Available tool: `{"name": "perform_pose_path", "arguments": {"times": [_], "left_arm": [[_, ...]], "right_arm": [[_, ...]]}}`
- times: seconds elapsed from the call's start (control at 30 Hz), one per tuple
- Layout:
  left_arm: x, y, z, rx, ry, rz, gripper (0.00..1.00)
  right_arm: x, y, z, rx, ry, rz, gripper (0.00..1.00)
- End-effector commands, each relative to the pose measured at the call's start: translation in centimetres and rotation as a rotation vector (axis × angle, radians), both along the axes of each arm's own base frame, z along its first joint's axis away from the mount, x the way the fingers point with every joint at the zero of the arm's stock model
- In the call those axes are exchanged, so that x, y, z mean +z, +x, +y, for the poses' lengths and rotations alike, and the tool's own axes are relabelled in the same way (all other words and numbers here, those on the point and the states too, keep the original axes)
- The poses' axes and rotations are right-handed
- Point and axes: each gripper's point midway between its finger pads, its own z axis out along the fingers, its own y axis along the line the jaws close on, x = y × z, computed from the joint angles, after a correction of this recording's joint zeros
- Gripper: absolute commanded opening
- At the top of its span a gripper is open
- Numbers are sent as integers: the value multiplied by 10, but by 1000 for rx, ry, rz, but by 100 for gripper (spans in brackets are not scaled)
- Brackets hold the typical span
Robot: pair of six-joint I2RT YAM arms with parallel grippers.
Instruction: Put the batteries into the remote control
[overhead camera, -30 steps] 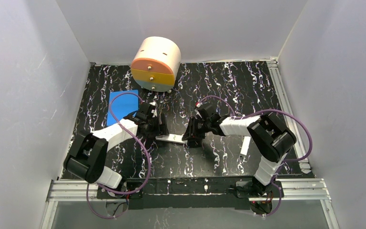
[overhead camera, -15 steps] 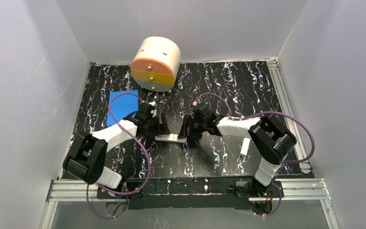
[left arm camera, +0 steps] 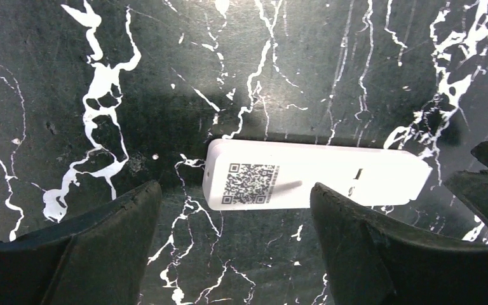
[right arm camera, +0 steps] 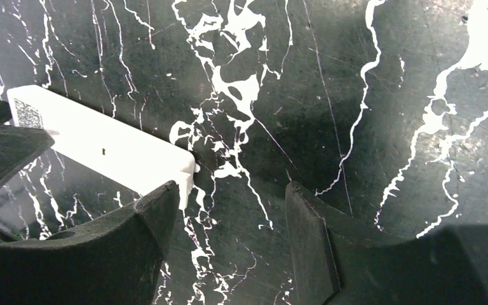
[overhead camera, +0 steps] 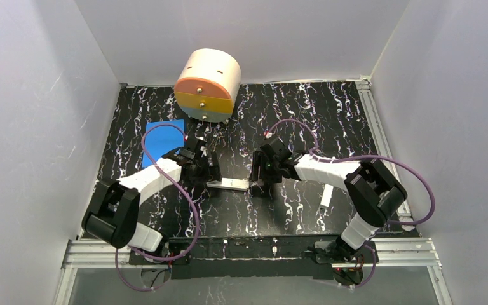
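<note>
The remote control (overhead camera: 229,184) lies back-up on the black marble table, a flat white handset with a dark square code label near its left end (left arm camera: 249,183). My left gripper (left arm camera: 235,190) is open and hangs just above the label end, with a finger on either side and neither touching it. My right gripper (right arm camera: 232,187) is open at the remote's other end (right arm camera: 101,149). Its left finger (right arm camera: 146,216) is at the remote's corner and the gap between the jaws is over bare table. In the top view both grippers (overhead camera: 206,171) (overhead camera: 258,181) flank the remote. The batteries are not in view.
A longer, narrow white bar (overhead camera: 325,196) lies to the right by the right arm. A round cream drum with orange, yellow and blue drawer fronts (overhead camera: 208,86) stands at the back. A blue card (overhead camera: 163,138) lies at the back left. White walls enclose the table.
The right arm's elbow has swung out to the right and its gripper has shifted a little at the remote's right end. The remote and the left gripper have hardly moved.
</note>
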Motion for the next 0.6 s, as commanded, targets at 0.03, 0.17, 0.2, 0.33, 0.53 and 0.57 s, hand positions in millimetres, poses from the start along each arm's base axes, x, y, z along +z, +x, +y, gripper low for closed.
{"name": "perform_pose_path", "arguments": {"times": [0.03, 0.17, 0.2, 0.33, 0.53, 0.57], "left_arm": [[7, -6, -5, -17, -44, 0, 81], [2, -6, -9, -30, -51, 17, 75], [3, -6, -10, -34, -55, 17, 74], [2, -7, -10, -37, -59, 21, 73], [-3, -8, -11, -40, -61, 35, 73], [-3, -8, -12, -42, -63, 37, 73]], "right_arm": [[7, -3, -5, 2, -86, -52, 69], [13, 0, 8, 14, -91, -73, 64], [15, 2, 11, 13, -89, -76, 63], [24, 3, 23, 10, -81, -104, 62], [15, -6, 32, -3, -119, -83, 64], [12, -5, 29, -16, -151, -90, 64]]}}
